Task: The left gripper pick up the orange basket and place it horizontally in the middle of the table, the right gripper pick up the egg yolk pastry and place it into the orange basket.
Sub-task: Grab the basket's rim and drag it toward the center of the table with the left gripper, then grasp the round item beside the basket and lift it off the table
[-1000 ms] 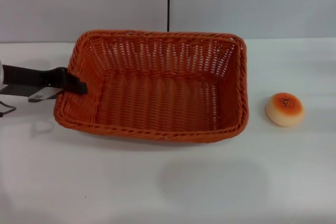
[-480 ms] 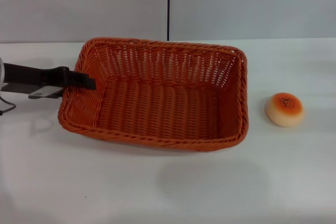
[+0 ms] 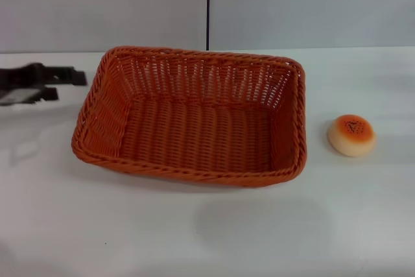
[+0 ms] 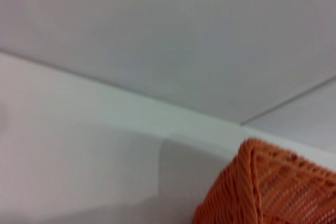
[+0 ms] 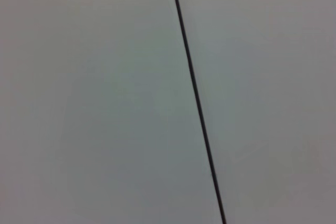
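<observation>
The orange basket (image 3: 194,121) rests flat on the white table (image 3: 194,231), its long side running left to right, near the middle. Nothing lies inside it. My left gripper (image 3: 70,85) hovers just left of the basket's left rim, apart from it, open and holding nothing. A corner of the basket (image 4: 273,187) shows in the left wrist view. The egg yolk pastry (image 3: 351,135) sits on the table to the right of the basket, a short gap away. My right gripper is out of view; its wrist view shows only a wall.
A grey wall with a dark vertical seam (image 3: 208,4) stands behind the table's far edge. Bare tabletop lies in front of the basket and around the pastry.
The left gripper let go of the basket's left rim and drew back to the left. The basket settled flat. The pastry has not moved.
</observation>
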